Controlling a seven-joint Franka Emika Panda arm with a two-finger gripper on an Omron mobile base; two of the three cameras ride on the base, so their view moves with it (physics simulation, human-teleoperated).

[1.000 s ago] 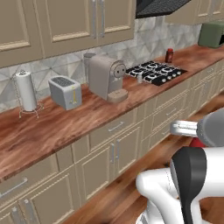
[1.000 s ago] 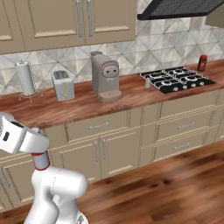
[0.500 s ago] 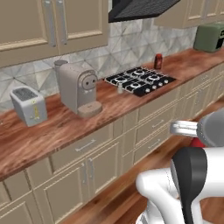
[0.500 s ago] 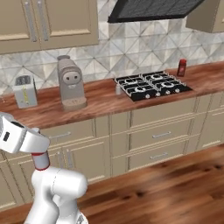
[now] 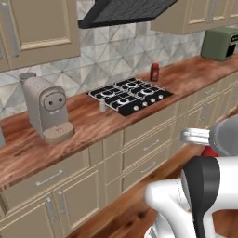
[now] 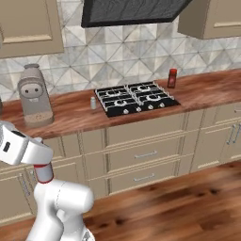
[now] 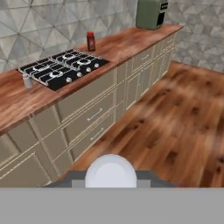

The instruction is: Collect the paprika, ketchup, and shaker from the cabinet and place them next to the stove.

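Starting at the left, the coffee machine (image 6: pixel 34 94) stands on the wooden counter (image 6: pixel 70 115), well apart from the action. Next comes the shaker (image 6: pixel 93 102), upright just beside the left edge of the stove (image 6: pixel 134 98). That looks like a finished placement, close to the burners but off the grates. Across the black cooktop, the paprika (image 6: pixel 172 78) stands upright near the stove's right rear corner, back toward the tiled wall, so it counts as delivered too. Far right, a green appliance (image 5: pixel 222 42) sits at the end of the counter.

That leaves the ketchup. The gripper's fingers are closed around something, and a small red shape (image 5: pixel 209 151) sits tucked under the wrist in the left base view. It may well be the bottle carried low, but the pictures are too unclear to tell. The arm is folded in tight against the base, a sensible carrying pose in front of the counter.

The counter offers bare wood on both sides of the stove, and the wide stretch between the paprika and the green appliance looks the easiest landing spot. A dark range hood (image 6: pixel 132 12) hangs over the burners, beige drawers (image 6: pixel 143 154) run beneath, and the wood plank floor (image 7: pixel 175 113) spreads out toward the right.
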